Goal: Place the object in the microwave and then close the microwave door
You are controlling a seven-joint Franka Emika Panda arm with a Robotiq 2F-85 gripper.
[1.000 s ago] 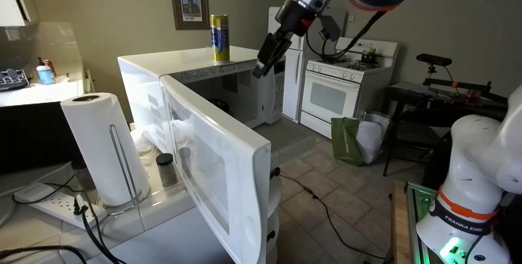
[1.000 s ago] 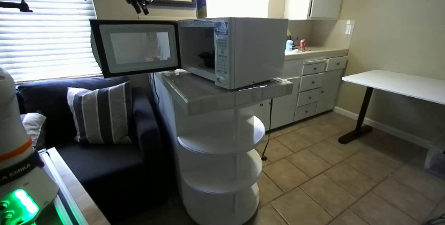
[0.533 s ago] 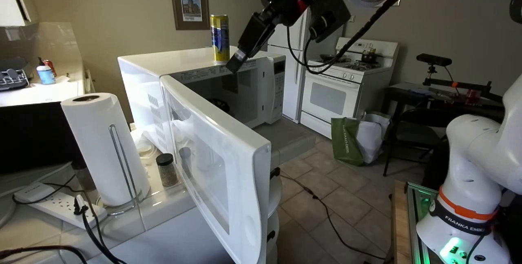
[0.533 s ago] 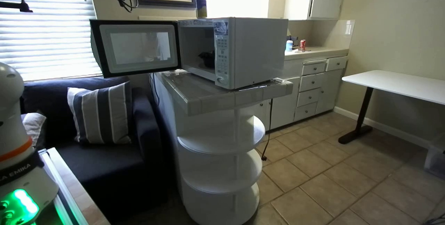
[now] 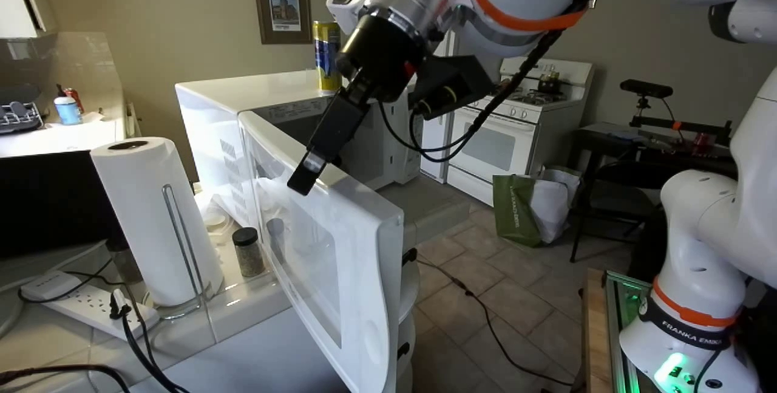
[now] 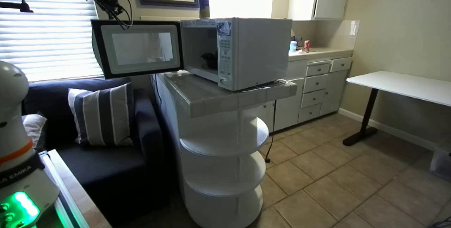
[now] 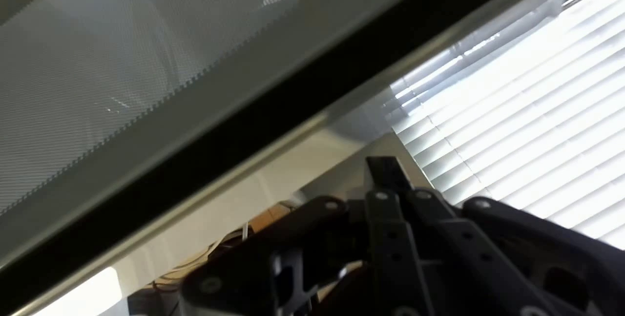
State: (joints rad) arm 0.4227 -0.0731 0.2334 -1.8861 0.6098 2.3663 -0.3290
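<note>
The white microwave [image 5: 209, 113] stands on the counter, and its door [image 5: 358, 259] is swung wide out. A dark object [image 6: 211, 60] sits inside the cavity, partly hidden by the control panel side. My gripper [image 5: 299, 179] is shut with nothing between its fingers, reaching past the door's top edge to the outer face. In an exterior view the door [image 6: 141, 48] hides the fingertips. The wrist view has the inner side of the door [image 7: 146, 62] at upper left, beside the closed gripper [image 7: 388, 164]. Whether the fingers touch the door I cannot tell.
A tall yellow and blue can [image 5: 328, 56] stands on the microwave's top. Beyond the door's outer side are a paper towel roll [image 5: 155, 223], a spice jar [image 5: 247, 253] and a power strip [image 5: 91, 305]. A dark sofa [image 6: 102, 164] lies below the door.
The gripper has gone from half open to shut. It has moved from in front of the microwave opening over and down to the door's outer side. Door and dark object have not moved.
</note>
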